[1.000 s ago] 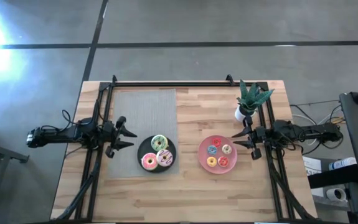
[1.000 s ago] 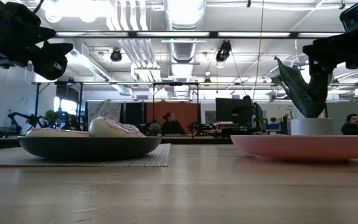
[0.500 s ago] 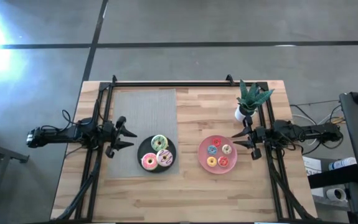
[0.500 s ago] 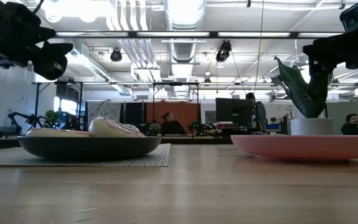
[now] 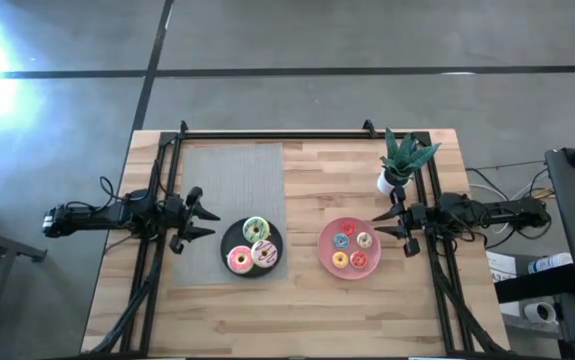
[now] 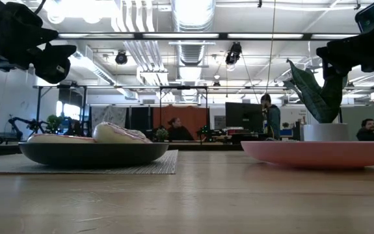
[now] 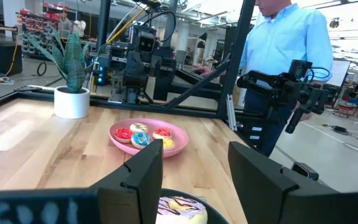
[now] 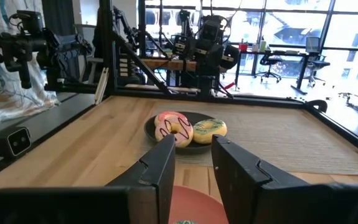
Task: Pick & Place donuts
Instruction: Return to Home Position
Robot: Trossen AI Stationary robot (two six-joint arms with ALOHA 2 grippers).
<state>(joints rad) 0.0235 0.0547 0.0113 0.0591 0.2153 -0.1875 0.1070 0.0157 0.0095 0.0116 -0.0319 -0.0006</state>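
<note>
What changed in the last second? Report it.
Only a person in the background moved, stepping rightward in the low view. Nothing was gripped or released. Both arms stayed parked, left tool open and right tool partly closed; the three large frosted toy donuts on the black round plate and the tiny toy donuts on the pink round plate held still.

Large donuts (image 5: pixel 256 229) sit on left plate (image 5: pixel 227 240), tiny donuts (image 5: pixel 340 260) on right plate (image 5: pixel 324 240).

Two matte-black jointed arms (image 5: pixel 117 215) carry angular black gripper fingers (image 7: pixel 142 174) and thin black cables (image 5: pixel 105 184).
</note>
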